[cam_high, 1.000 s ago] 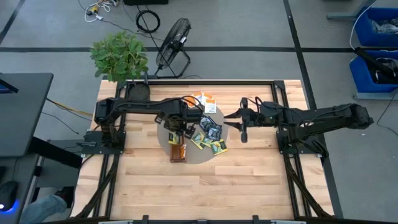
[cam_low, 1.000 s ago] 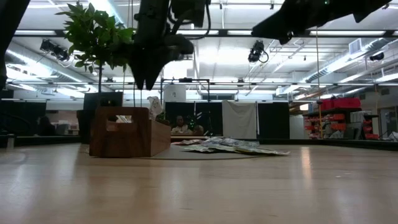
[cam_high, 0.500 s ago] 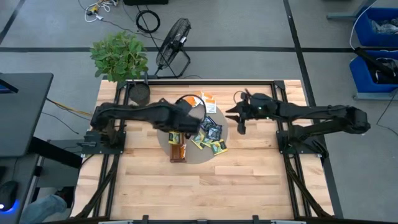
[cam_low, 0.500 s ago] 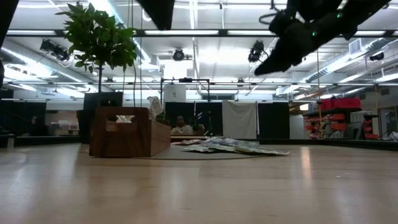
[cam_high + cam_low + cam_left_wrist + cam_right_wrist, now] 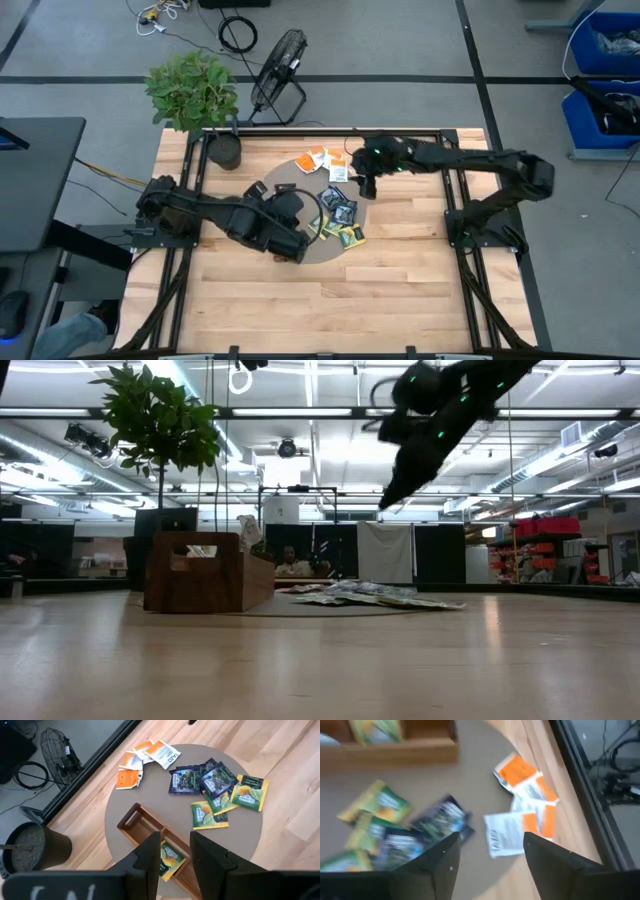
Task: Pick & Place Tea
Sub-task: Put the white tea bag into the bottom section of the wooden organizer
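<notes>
Tea sachets lie flat on a round grey mat (image 5: pixel 335 250): orange-and-white ones (image 5: pixel 145 760) at the far side, dark blue ones (image 5: pixel 200 779) in the middle, yellow-green ones (image 5: pixel 225 802) nearer. A brown wooden tray (image 5: pixel 205 572) rests on the mat, with a yellow-green sachet (image 5: pixel 170 860) lying in it. My left gripper (image 5: pixel 176 855) hovers high over the tray, open, nothing between its fingers. My right gripper (image 5: pixel 492 865) slants down above the orange-and-white sachets (image 5: pixel 525 820), open and clear of them.
A potted plant (image 5: pixel 195 95) stands at the table's far left corner, and a fan (image 5: pixel 278 70) sits on the floor behind it. Bare wooden table top (image 5: pixel 330 300) stretches from the mat toward the near edge. My left arm (image 5: pixel 220 215) hides the tray in the high view.
My left gripper has risen from just above the tray, out of the low view's top, while turning. My right gripper has swung toward the table's left and far side, tipped downward, and sunk toward the orange-and-white sachets.
</notes>
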Controlling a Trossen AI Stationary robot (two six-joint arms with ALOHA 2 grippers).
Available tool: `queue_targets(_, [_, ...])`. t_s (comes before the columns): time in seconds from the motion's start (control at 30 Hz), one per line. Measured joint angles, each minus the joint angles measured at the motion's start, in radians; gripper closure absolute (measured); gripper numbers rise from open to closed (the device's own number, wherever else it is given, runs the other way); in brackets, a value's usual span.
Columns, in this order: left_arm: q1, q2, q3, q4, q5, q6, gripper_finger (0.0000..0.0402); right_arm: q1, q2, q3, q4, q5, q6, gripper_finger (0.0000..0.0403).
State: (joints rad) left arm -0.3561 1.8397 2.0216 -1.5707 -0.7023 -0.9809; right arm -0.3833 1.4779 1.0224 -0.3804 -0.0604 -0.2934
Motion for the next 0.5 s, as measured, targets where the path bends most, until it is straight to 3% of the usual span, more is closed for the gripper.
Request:
queue_targets(0.2, [-0.027, 0.0, 0.0, 0.0, -0.001, -0.002, 0.0291, -0.057, 0.177, 0.065, -0.085, 0.0, -0.214, 0.017])
queue_targets(0.5, [-0.035, 0.0, 0.0, 0.0, -0.001, 0.008, 0.0291, -0.086, 0.374, 0.196, -0.115, -0.003, -0.242, 0.0173])
